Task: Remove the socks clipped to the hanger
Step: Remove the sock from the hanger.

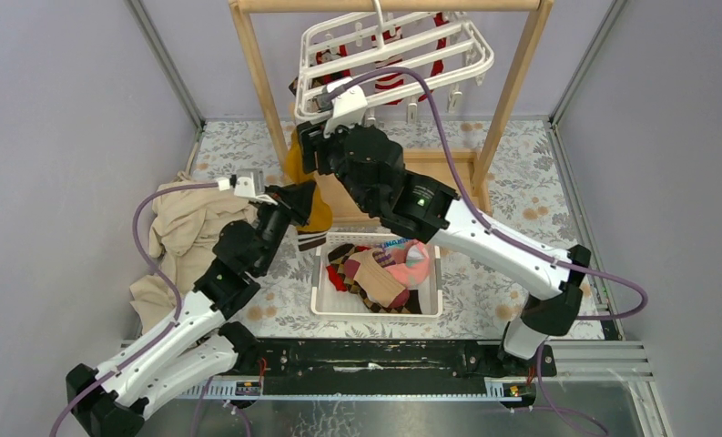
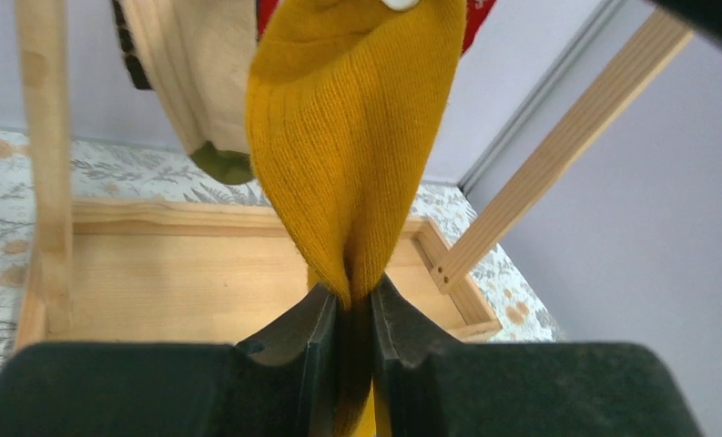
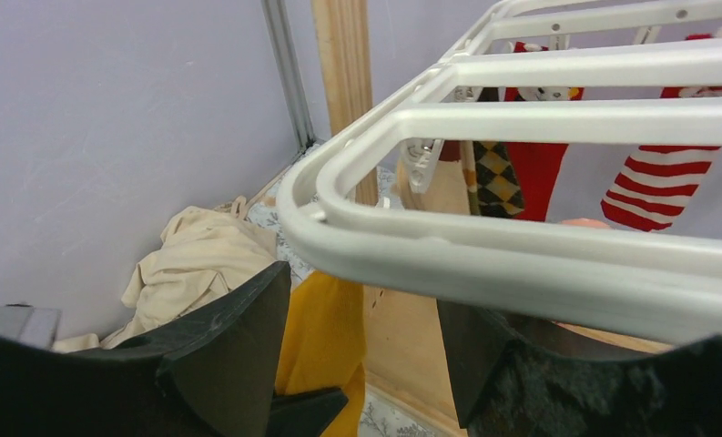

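One claw is at the hanger (image 3: 521, 259), which hangs from the rack (image 1: 259, 82). The left gripper (image 2: 352, 300) is clamped on the yellow sock (image 2: 348, 137) dangling under it. The right gripper (image 3: 361, 291) has its jaws apart at the hanger's corner. Several socks (image 1: 380, 273) lie in the basket (image 1: 319, 287).

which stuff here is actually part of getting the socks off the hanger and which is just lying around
On the job: hanger, mustard sock pinched in left tool, argyle sock and striped sock hanging from it, right tool open at its frame, white basket of socks, wooden rack.
Lying about: beige cloth heap.
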